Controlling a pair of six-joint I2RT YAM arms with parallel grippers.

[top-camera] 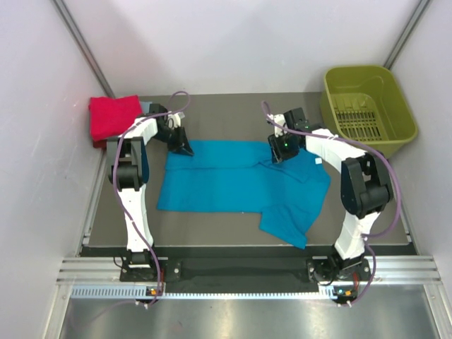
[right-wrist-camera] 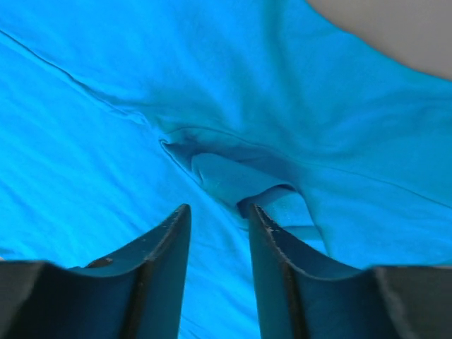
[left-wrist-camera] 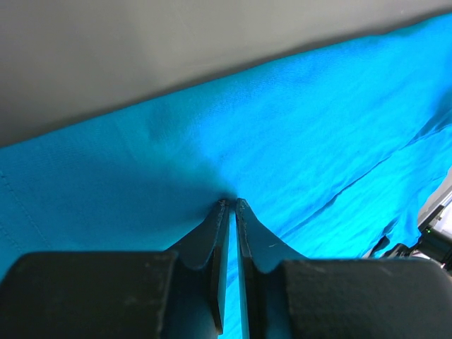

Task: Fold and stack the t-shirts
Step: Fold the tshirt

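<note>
Teal t-shirt (top-camera: 233,187) was pinched tight by the left gripper (left-wrist-camera: 231,203); the spread right gripper (right-wrist-camera: 219,215) was best closed equally firmly before lifting.

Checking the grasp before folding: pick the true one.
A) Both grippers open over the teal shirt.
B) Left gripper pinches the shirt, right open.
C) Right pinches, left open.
B: the left gripper is shut on a pucker of the teal shirt, while the right gripper stands open above it.

No text, brand, number or sign can be read on anything in any of the views.
</note>
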